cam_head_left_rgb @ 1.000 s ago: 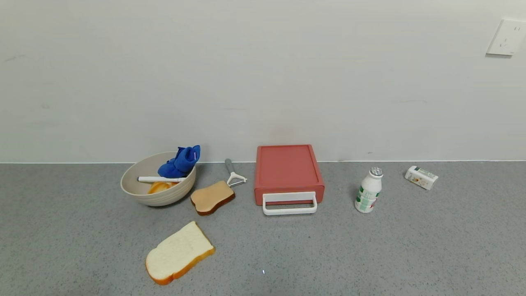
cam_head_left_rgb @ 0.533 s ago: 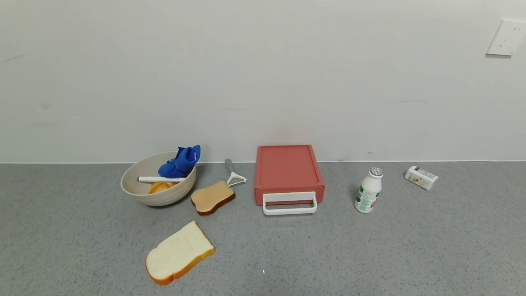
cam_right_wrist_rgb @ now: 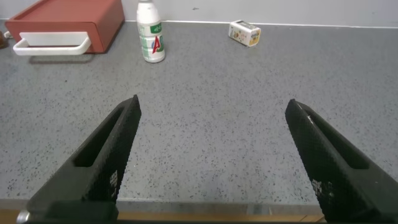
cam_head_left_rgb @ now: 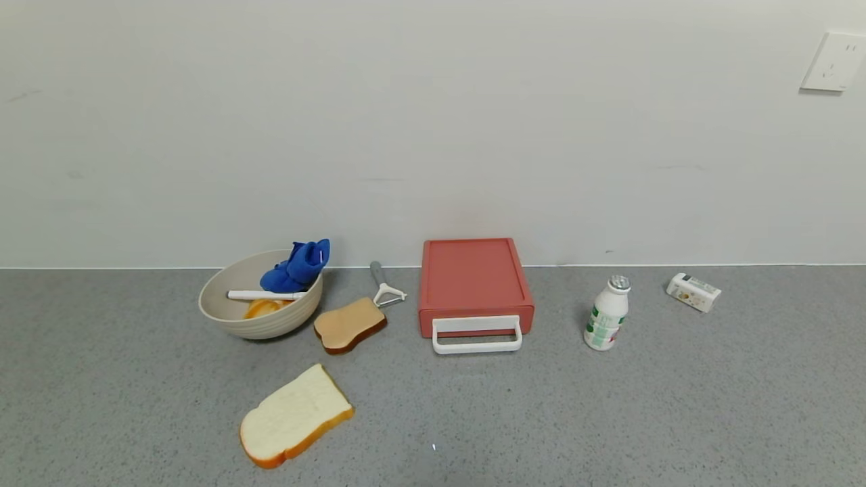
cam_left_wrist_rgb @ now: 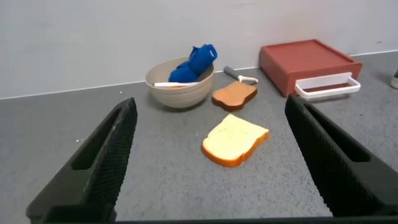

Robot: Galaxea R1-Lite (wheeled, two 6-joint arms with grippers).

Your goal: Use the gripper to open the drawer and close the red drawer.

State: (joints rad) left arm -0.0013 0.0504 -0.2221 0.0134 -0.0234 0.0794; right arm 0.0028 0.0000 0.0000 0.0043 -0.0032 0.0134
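The salmon-red drawer (cam_head_left_rgb: 475, 281) sits shut against the back wall at the table's middle, its white loop handle (cam_head_left_rgb: 477, 335) facing me. It also shows in the left wrist view (cam_left_wrist_rgb: 308, 62) and the right wrist view (cam_right_wrist_rgb: 68, 22). Neither arm shows in the head view. My left gripper (cam_left_wrist_rgb: 211, 118) is open and empty, held back near the table's front, facing the white bread slice. My right gripper (cam_right_wrist_rgb: 214, 109) is open and empty over the table's front edge, well short of the drawer.
A beige bowl (cam_head_left_rgb: 260, 304) with a blue cloth stands left of the drawer. A toast slice (cam_head_left_rgb: 348, 325), a peeler (cam_head_left_rgb: 384, 285) and a white bread slice (cam_head_left_rgb: 294, 416) lie nearby. A small bottle (cam_head_left_rgb: 607, 312) and a small carton (cam_head_left_rgb: 693, 291) are to the right.
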